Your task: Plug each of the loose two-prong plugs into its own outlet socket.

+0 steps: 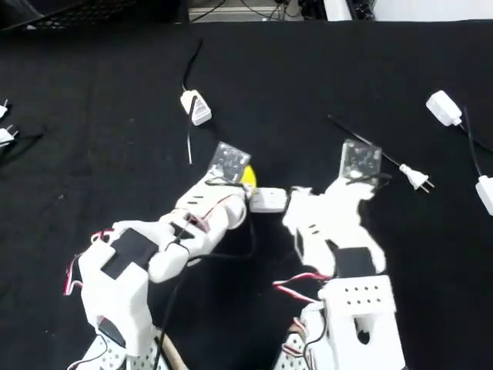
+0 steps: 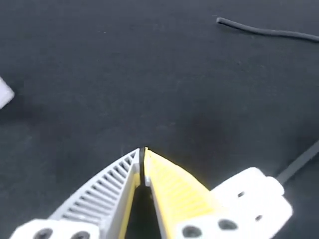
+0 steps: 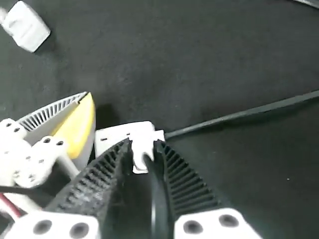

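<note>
A small white socket block (image 1: pixel 267 200) on a black cord lies at the table's middle. My right gripper (image 3: pixel 143 152) is shut on a white plug; its dark ribbed fingers (image 3: pixel 187 172) squeeze the end where the plug's cord (image 3: pixel 239 115) leaves. My left gripper (image 2: pixel 143 152), one finger white and one yellow, is shut with nothing in it. It sits right beside the block (image 2: pixel 249 196), with the yellow finger (image 3: pixel 79 130) close against it. A loose two-prong plug (image 1: pixel 418 180) lies to the right, and another white socket (image 1: pixel 196 106) lies farther back.
Two white adapters (image 1: pixel 444 108) (image 1: pixel 485 193) with cords sit at the right edge. Small plugs (image 1: pixel 6 135) lie at the far left edge. A black cord (image 2: pixel 264 31) crosses the black cloth (image 1: pixel 92 154) beyond the left gripper.
</note>
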Tool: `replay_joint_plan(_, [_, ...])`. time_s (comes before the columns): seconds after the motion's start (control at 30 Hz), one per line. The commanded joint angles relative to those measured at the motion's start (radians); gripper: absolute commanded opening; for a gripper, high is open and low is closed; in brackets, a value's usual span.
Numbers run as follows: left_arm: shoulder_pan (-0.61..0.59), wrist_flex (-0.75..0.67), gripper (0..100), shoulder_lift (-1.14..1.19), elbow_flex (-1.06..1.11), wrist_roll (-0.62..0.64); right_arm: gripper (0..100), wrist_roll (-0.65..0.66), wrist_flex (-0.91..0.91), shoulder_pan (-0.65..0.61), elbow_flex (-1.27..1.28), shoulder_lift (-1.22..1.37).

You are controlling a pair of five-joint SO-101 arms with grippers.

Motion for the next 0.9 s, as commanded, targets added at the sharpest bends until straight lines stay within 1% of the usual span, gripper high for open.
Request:
replay_joint_plan(0.0, [0.038, 0.153, 3, -0.012, -0.131, -0.003, 1.5, 0.025, 0.006, 0.029, -0.059, -0.013])
replay_joint_plan(0.07, [0.038, 0.212, 3, -0.008, -0.162, -0.003, 1.5, 0.028, 0.006, 0.038, -0.059, -0.015])
replay_joint_plan(0.13, [0.041, 0.226, 3, -0.008, -0.171, -0.005, 1.5, 0.028, 0.006, 0.041, -0.061, -0.015])
replay_joint_plan(0.23, [0.035, 0.189, 3, -0.011, -0.147, -0.005, 1.5, 0.028, 0.006, 0.043, -0.061, -0.015])
replay_joint_plan(0.33, [-0.002, 0.101, 3, -0.017, -0.073, -0.005, 1.5, 0.028, 0.006, 0.046, -0.059, -0.015])
replay_joint_plan(0.47, [-0.004, -0.017, 3, -0.064, 0.050, -0.023, 1.5, 0.028, 0.006, 0.046, -0.058, -0.015])
replay_joint_plan(0.57, [-0.001, -0.028, 3, -0.155, 0.136, -0.104, 1.5, 0.028, 0.006, 0.046, -0.056, -0.015])
replay_joint_plan(0.63, [-0.004, -0.026, 3, -0.199, 0.182, -0.129, 1.5, 0.028, 0.006, 0.046, -0.056, -0.015])
replay_joint_plan(0.87, [0.021, -0.028, 3, -0.219, 0.229, -0.132, 1.5, 0.028, 0.006, 0.046, -0.056, -0.015])
